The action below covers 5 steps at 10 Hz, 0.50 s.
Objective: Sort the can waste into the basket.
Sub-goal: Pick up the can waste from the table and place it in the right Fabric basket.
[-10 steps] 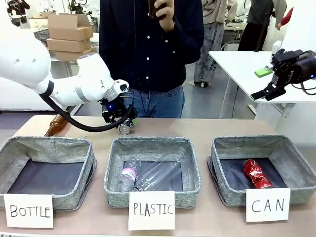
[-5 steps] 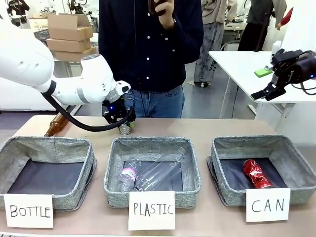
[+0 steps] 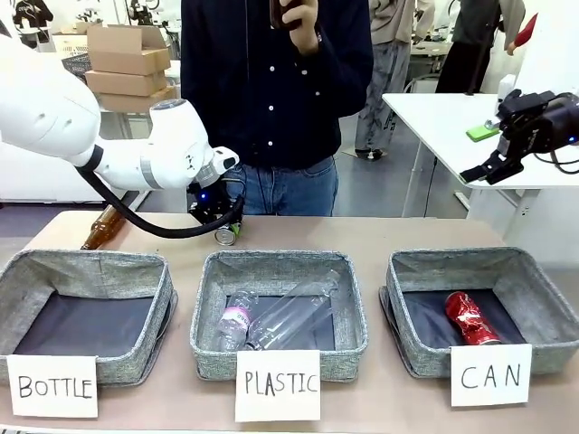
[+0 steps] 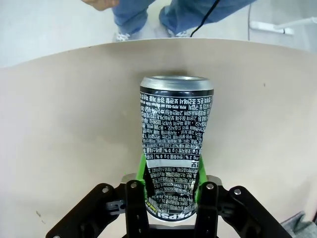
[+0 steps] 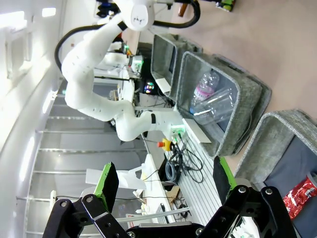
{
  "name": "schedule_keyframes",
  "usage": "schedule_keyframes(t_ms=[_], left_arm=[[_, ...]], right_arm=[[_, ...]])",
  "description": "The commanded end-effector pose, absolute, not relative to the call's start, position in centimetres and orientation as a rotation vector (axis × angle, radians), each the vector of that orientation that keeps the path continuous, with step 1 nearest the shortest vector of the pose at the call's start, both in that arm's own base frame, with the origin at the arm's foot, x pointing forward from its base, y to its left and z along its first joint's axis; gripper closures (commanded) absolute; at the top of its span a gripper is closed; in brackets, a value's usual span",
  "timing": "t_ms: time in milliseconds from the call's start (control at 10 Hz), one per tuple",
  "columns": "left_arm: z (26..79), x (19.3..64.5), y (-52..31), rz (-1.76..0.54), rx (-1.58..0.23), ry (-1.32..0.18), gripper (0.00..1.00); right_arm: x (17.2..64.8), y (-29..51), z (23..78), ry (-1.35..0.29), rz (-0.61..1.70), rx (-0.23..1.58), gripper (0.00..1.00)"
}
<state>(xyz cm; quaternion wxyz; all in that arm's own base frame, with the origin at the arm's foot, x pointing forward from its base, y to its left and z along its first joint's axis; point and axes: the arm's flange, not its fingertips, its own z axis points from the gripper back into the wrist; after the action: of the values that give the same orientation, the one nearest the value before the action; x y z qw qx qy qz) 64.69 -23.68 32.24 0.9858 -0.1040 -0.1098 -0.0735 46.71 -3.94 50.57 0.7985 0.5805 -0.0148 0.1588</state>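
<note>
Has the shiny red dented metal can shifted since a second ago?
No. The red can lies where it was, in the grey fabric basket just above its white CAN card.

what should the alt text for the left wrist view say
The left gripper is shut on the dented end of a silver can with dark print, green pads pressing it from both sides. The can points away over a tan table, and past the far edge a person's jeans show.
</note>
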Motion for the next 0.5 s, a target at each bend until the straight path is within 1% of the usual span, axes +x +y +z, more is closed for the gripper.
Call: schedule_keyframes(t_ms=[0, 100, 200, 300, 400], left_arm=[[33.7, 64.0, -23.4, -0.121, -0.216, -0.231, 1.00], [36.4, 62.1, -23.0, -0.181, -0.267, -0.196, 1.00], [40.4, 58.3, -22.0, -0.313, -0.364, -0.111, 1.00], [45.5, 52.6, -20.1, -0.462, -0.417, -0.141, 1.00], [48.7, 48.0, -18.4, -0.559, -0.483, -0.158, 1.00]], right_arm=[[46.6, -4.1, 50.7, -0.040, 0.368, 1.242, 0.00], [46.6, -4.1, 50.7, -0.040, 0.368, 1.242, 0.00], [46.6, -4.1, 50.7, -0.040, 0.368, 1.242, 0.00], [46.6, -4.1, 50.7, -0.040, 0.368, 1.242, 0.00], [46.6, -4.1, 50.7, -0.040, 0.368, 1.242, 0.00]])
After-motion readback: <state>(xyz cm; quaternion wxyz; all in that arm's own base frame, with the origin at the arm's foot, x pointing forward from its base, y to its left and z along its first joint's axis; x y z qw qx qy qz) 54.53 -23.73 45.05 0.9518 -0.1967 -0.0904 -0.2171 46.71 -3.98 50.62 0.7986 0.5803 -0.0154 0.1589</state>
